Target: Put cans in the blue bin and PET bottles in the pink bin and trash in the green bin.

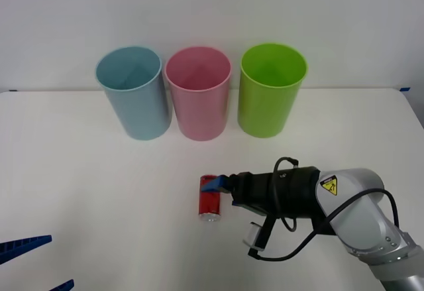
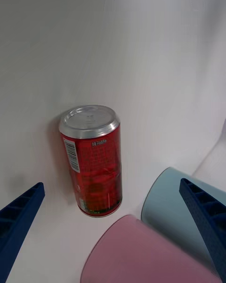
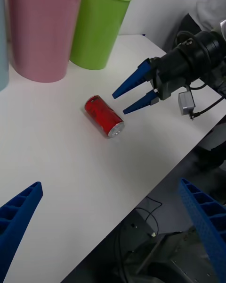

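The can (image 1: 209,203) lies on its side on the table (image 1: 99,191), well in front of the pink bin (image 1: 198,92). The right gripper (image 3: 121,102) hovers just beside it, fingers spread, holding nothing. The left gripper (image 1: 30,258) waits open at the near left edge.

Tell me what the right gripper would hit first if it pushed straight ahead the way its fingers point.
Probably the red can. The right gripper, open, points at the can lying on its side on the table, with nothing between them. Depth is hard to judge, so it could pass just above.
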Action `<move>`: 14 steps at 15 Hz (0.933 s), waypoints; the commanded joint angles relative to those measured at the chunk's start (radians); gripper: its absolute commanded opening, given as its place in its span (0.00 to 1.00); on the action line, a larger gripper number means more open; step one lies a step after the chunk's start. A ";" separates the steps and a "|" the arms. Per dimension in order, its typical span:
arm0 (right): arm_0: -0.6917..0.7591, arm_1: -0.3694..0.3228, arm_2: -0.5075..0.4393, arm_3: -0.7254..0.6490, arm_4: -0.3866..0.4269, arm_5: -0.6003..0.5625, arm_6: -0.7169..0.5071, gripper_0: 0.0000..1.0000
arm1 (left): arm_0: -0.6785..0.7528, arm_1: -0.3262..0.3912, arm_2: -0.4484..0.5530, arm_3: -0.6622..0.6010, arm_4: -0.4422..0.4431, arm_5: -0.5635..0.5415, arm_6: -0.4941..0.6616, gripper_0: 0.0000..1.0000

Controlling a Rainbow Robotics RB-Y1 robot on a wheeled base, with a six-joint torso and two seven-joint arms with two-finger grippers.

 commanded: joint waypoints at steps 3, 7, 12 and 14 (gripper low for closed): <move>-0.031 0.000 0.026 0.000 0.059 -0.001 -0.020 1.00 | 0.000 0.000 0.000 0.000 0.000 0.000 0.000 1.00; -0.056 0.000 0.058 0.000 0.113 -0.001 -0.049 1.00 | 0.000 0.000 0.000 0.000 0.000 0.000 0.000 1.00; -0.079 0.000 0.099 0.000 0.179 -0.001 -0.094 1.00 | 0.000 0.000 0.000 0.000 0.000 0.000 0.000 1.00; -0.088 0.000 0.116 0.000 0.205 -0.002 -0.115 1.00 | 0.000 0.000 0.000 0.000 0.000 0.000 0.000 1.00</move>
